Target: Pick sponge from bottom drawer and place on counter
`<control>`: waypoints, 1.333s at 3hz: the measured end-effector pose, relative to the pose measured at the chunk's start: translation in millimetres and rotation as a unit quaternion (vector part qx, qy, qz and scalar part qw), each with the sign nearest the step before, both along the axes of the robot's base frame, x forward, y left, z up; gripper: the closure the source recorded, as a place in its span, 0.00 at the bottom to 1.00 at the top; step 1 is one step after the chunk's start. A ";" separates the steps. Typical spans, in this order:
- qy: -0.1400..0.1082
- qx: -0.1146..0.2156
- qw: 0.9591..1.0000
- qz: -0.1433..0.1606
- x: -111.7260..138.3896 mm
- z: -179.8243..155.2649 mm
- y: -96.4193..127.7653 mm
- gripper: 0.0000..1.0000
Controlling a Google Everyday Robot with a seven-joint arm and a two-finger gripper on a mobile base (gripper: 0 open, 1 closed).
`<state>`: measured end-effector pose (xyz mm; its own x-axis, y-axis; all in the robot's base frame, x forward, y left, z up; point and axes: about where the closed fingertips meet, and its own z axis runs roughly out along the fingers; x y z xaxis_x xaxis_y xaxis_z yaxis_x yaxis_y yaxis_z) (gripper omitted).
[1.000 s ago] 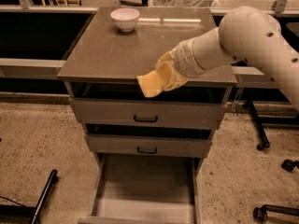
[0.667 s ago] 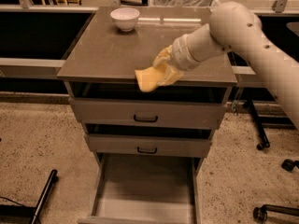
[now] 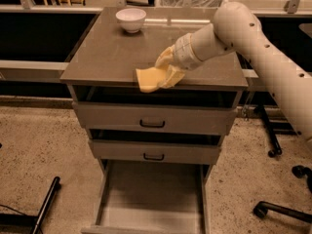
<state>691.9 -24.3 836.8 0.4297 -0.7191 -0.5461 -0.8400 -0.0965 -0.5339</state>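
Observation:
The yellow-tan sponge [image 3: 148,79] hangs at the front edge of the grey-brown counter [image 3: 107,52], half over the edge. My gripper [image 3: 165,69] is opening at the sponge, reaching in from the right on a cream arm, just above the counter's front. The bottom drawer [image 3: 151,199] is pulled open below, a plain grey tray with nothing showing in it.
A white bowl [image 3: 130,19] stands at the counter's back left. Two upper drawers with black handles [image 3: 152,124] are closed. Office chair wheels [image 3: 273,152] sit on the floor at the right, and a black bar [image 3: 46,204] lies at the lower left.
The gripper with the sponge has moved left and a little farther back over the counter's front edge. The arm has swung to the left.

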 end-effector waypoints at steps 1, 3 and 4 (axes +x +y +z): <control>0.000 0.007 1.000 -0.003 -1.6 2.6 1.1 0.28; -0.015 0.081 0.996 -0.039 27.6 29.0 -15.6 0.00; -0.038 0.116 0.990 -0.065 48.7 58.4 -36.8 0.00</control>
